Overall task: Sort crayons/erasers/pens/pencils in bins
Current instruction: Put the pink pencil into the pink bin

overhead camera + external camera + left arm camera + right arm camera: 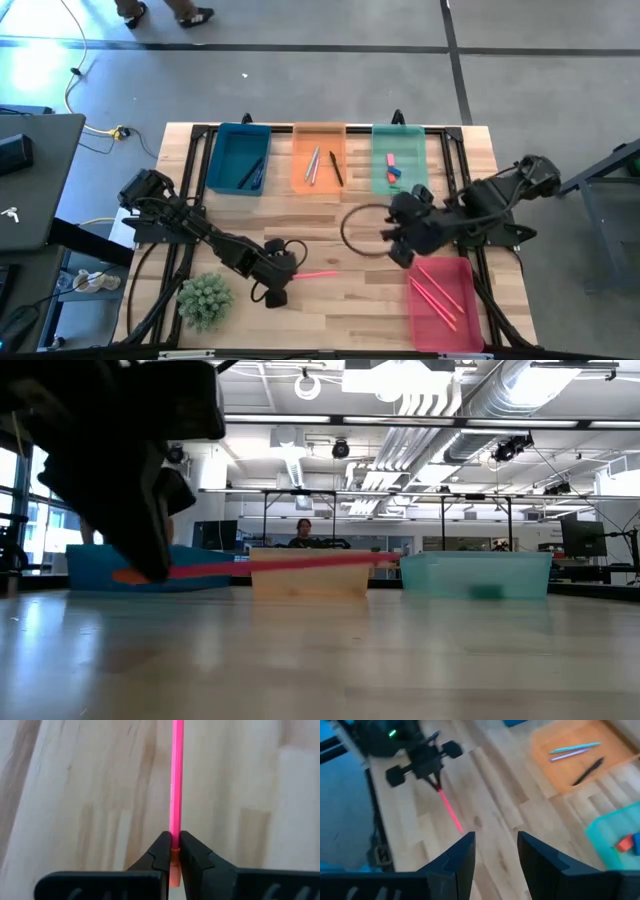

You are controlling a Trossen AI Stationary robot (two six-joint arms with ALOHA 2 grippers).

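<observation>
Bins line the far edge of the wooden table [340, 210]: a blue bin [240, 160], an orange bin [320, 158] and a green bin [399, 160], all translucent plastic rectangles; I read no writing anywhere. A fourth, red-pink bin [445, 300] sits nearer than the green one. Erasers [393, 168], small chunky blocks, lie in the green bin. My left gripper [283, 272] has its jaws clamped on a thin, smooth pink stick [318, 274], nearer than the orange bin. My right gripper [395, 245], jaws apart, hovers beside the red-pink bin.

Small green spiky plant [204, 299], set near the table's [330, 310] front left edge. Black cable loop [362, 230], hanging from my right gripper. A person [302, 532] is seen far behind.
</observation>
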